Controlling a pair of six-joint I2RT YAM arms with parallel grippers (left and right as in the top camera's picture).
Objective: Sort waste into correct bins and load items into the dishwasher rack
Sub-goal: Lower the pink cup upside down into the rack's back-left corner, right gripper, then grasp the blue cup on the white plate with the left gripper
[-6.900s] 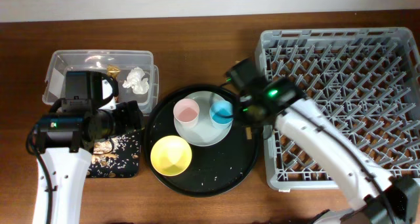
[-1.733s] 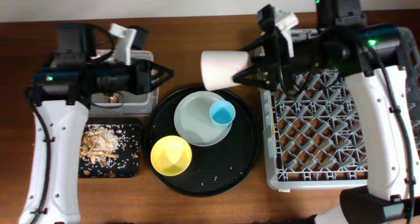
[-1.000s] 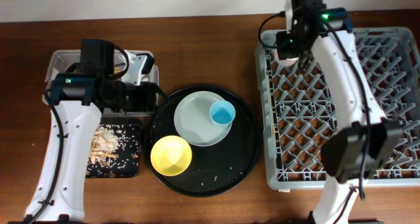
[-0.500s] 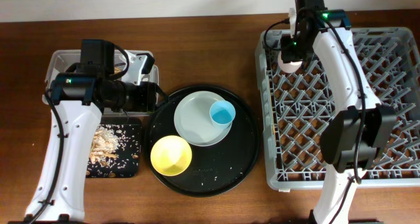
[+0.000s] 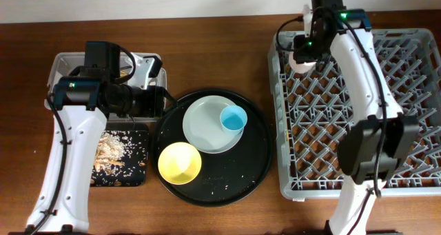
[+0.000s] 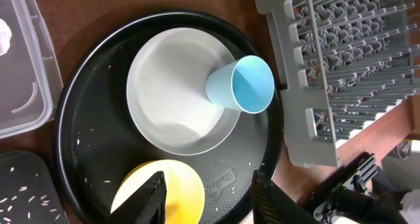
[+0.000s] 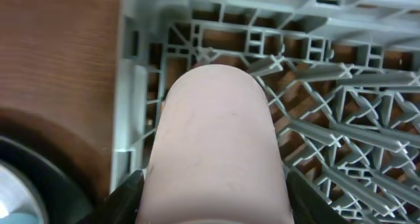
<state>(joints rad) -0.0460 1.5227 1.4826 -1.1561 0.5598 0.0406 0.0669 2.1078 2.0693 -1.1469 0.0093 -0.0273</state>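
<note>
My right gripper (image 5: 304, 47) is shut on the small pink cup (image 7: 215, 145), held upside down over the back left corner of the grey dishwasher rack (image 5: 413, 111); the cup shows as a pale spot in the overhead view (image 5: 301, 58). My left gripper (image 6: 209, 199) is open and empty, above the left rim of the large round black tray. The blue cup (image 5: 233, 118) stands upright on the pale grey-green plate (image 5: 205, 125). The clear tub (image 5: 62, 64) holds a white napkin (image 6: 4, 35). The shallow black tray (image 5: 138, 173) holds brownish scraps (image 5: 110, 152). The wrapper and chopsticks are hidden.
A large round black tray (image 5: 241, 173) with scattered crumbs carries the plate, blue cup and bowl between the bins and the rack. The rack's left wall (image 6: 289, 86) stands close to the tray's right edge. Brown wooden table (image 5: 220, 28) surrounds everything.
The right gripper carried the pink cup from above the table's middle to the rack's back left corner and lowered it there. The left arm drew back over the clear tub and stayed still.
</note>
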